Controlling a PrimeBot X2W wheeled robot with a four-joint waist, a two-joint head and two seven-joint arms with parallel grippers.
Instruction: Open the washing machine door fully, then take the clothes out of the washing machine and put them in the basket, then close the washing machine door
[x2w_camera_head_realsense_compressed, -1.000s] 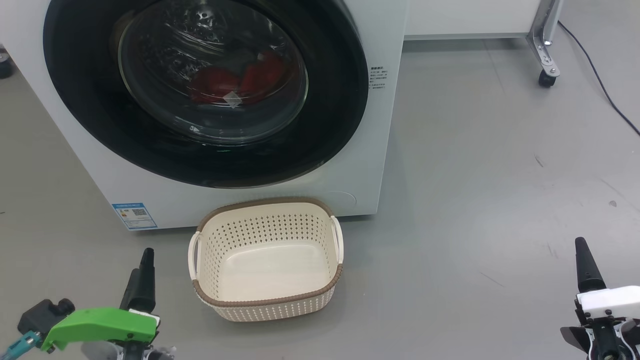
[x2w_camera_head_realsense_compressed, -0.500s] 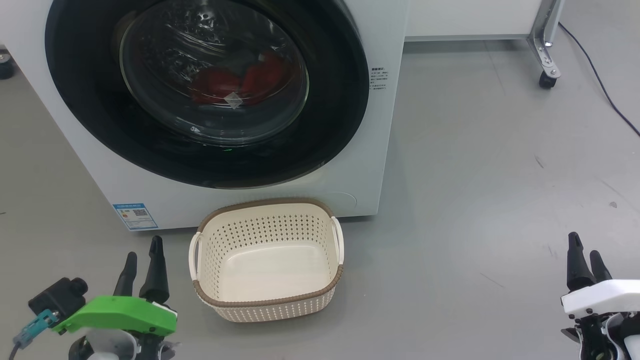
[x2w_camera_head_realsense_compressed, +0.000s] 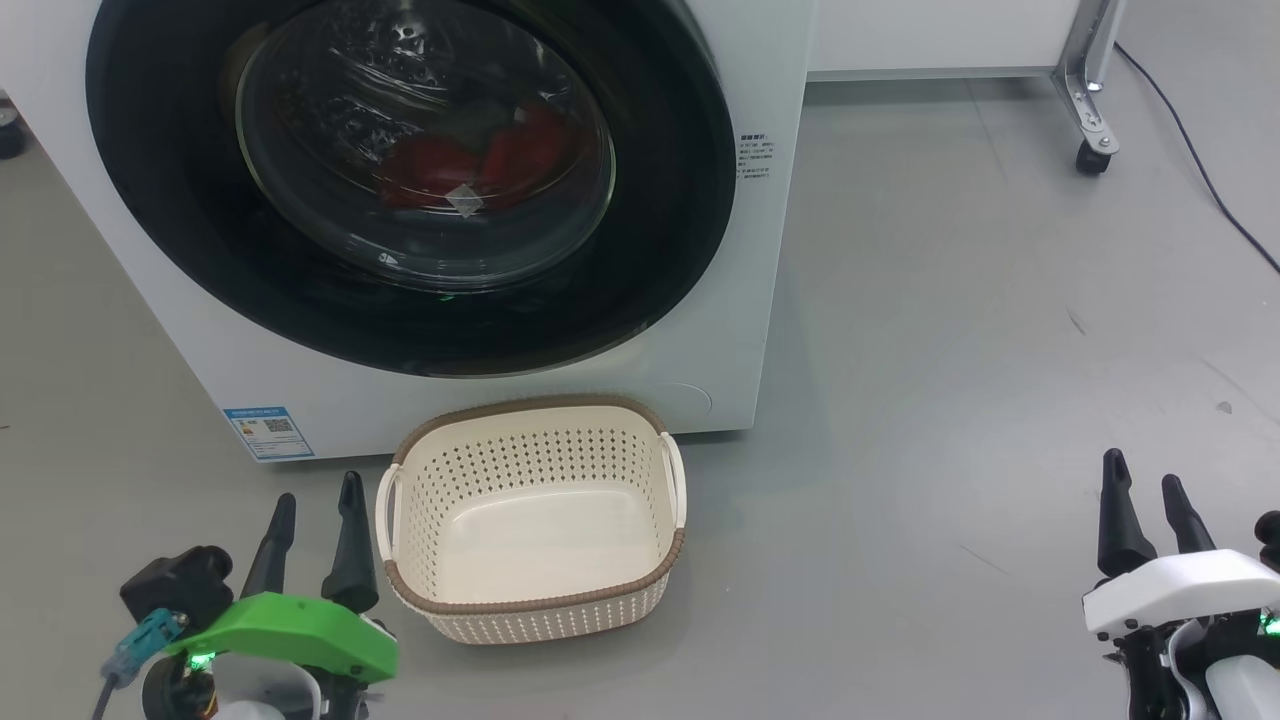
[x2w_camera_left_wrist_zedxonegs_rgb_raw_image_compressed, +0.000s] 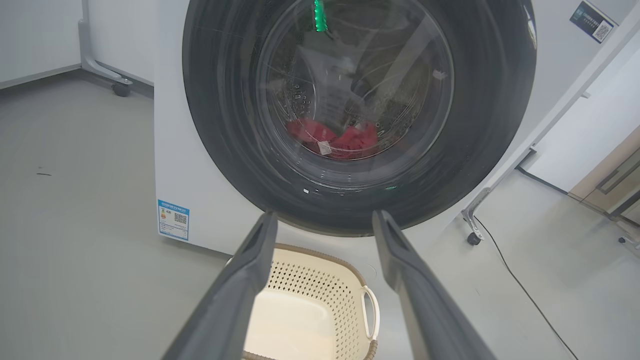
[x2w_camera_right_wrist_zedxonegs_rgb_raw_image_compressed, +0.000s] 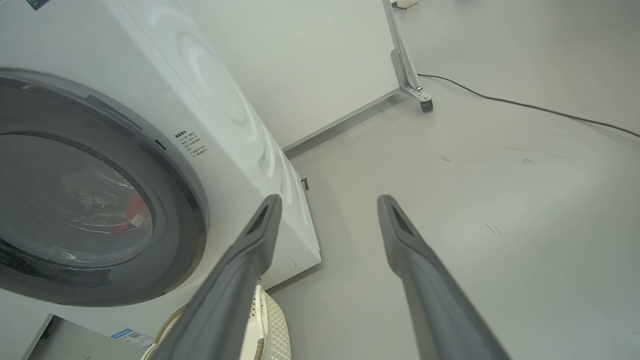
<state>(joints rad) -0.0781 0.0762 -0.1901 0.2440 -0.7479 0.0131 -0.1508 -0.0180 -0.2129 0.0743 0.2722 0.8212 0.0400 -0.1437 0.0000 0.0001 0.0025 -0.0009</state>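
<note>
While left fingers and right fingers gape empty, red clothes show through the black-rimmed door.

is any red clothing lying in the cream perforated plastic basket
No, the cream perforated plastic basket is empty; the red clothes sit behind the shut black-rimmed glass door.

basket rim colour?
Brown, woven-look band around the cream basket; clearest in the head view.
</note>
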